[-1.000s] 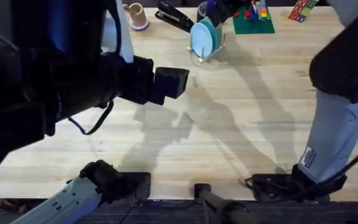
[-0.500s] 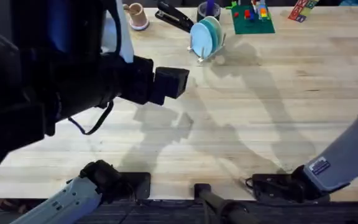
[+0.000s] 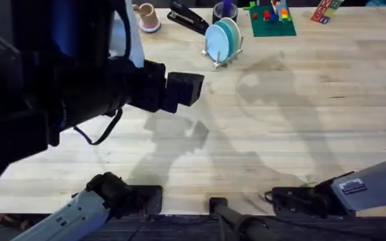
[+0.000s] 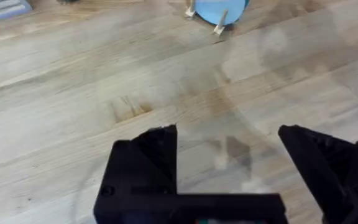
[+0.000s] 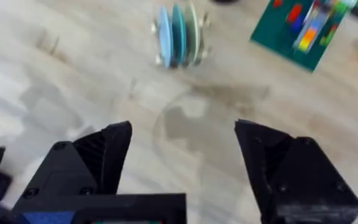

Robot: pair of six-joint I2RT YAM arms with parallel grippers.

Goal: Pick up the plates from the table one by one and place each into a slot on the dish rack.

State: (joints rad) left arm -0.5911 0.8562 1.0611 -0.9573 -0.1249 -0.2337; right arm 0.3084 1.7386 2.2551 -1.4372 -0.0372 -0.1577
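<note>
Background clutter, far edge of the tabletop

Pink cup at far left; black stapler lies at an angle just right of it. Dark round container with something purple inside sits between the stapler and a green baseplate. The baseplate carries red, blue and yellow toy bricks; it is blurred in the right wrist view. Colourful printed box at far right, cut off by the frame. 1 pale light-blue plate stands upright, nearest the camera. Cables at the near edge.
</note>
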